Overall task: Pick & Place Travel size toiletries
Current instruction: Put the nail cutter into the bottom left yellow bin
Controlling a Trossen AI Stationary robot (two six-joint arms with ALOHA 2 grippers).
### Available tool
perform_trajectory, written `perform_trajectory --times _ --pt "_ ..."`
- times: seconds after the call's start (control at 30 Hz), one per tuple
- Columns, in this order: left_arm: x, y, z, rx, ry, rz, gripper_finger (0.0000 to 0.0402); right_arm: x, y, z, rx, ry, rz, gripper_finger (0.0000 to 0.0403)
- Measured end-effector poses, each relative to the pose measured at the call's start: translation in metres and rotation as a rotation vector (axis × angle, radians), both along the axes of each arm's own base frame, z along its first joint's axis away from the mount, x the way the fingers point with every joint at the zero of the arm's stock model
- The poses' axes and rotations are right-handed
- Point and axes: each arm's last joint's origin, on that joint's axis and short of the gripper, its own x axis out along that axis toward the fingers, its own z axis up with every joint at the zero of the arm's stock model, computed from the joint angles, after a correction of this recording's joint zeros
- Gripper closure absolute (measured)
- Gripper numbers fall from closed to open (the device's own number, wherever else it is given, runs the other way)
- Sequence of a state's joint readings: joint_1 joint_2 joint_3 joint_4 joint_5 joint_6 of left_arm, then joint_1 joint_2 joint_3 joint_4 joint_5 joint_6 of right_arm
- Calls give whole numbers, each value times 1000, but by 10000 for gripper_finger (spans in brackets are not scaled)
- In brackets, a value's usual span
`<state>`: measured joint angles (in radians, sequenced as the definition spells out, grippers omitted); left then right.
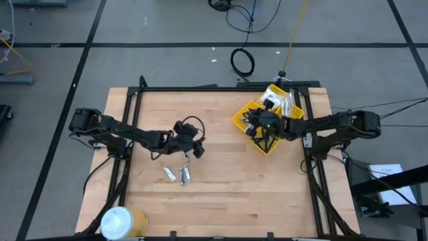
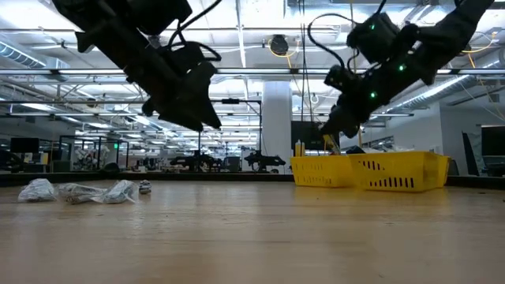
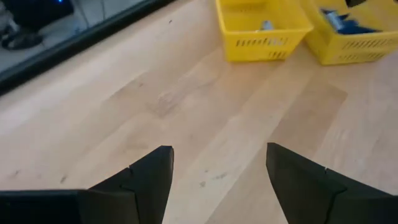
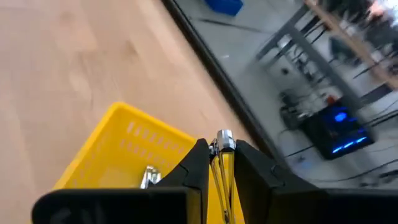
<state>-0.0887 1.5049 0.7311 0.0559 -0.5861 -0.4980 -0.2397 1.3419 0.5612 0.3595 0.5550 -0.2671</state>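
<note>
Overhead, right end effector (image 4: pixel 216 163) clamping silvery tube (image 4: pixel 222 140)

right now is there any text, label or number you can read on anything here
No readable text in any view.
Crinkly silvery packets on the wooden table: any print too small to read.
Yellow slotted plastic bin: no label visible.
White-and-yellow cylinder: no wording visible.

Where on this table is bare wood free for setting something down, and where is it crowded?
Free: the middle strip between the left claw and the yellow bin, and the near edge right of the white-and-yellow cylinder. Crowded: beside the silvery packets, and over the bin where the right claw grips a silvery tube.
</note>
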Motion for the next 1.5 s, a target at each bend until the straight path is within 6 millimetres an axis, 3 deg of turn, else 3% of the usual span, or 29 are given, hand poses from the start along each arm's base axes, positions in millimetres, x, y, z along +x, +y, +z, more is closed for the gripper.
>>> perform_trajectory --times 0.17,0.47,0.7,0.87,1.03,1.3,1.5 --pt "0 1 0 -18 -10 18 148 -8 -10 -12 106 -47 -14 350" --pt "0 1 0 -20 -14 19 149 -11 -12 -12 142 -101 -61 246" --pt "-1 -1 -3 -65 22 -36 149 -11 -9 -7 269 -216 -28 200" --pt "-10 -11 -14 -307 178 -227 149 -12 -2 9 385 -313 157 192" --pt "-26 -35 -24 -532 355 -347 149 -13 10 28 442 -405 367 198" --pt "-44 -67 -29 -548 481 -334 149 -11 27 36 424 -426 484 202" --pt "-63 -71 -34 -533 651 -282 149 -11 33 32 432 -408 503 203"
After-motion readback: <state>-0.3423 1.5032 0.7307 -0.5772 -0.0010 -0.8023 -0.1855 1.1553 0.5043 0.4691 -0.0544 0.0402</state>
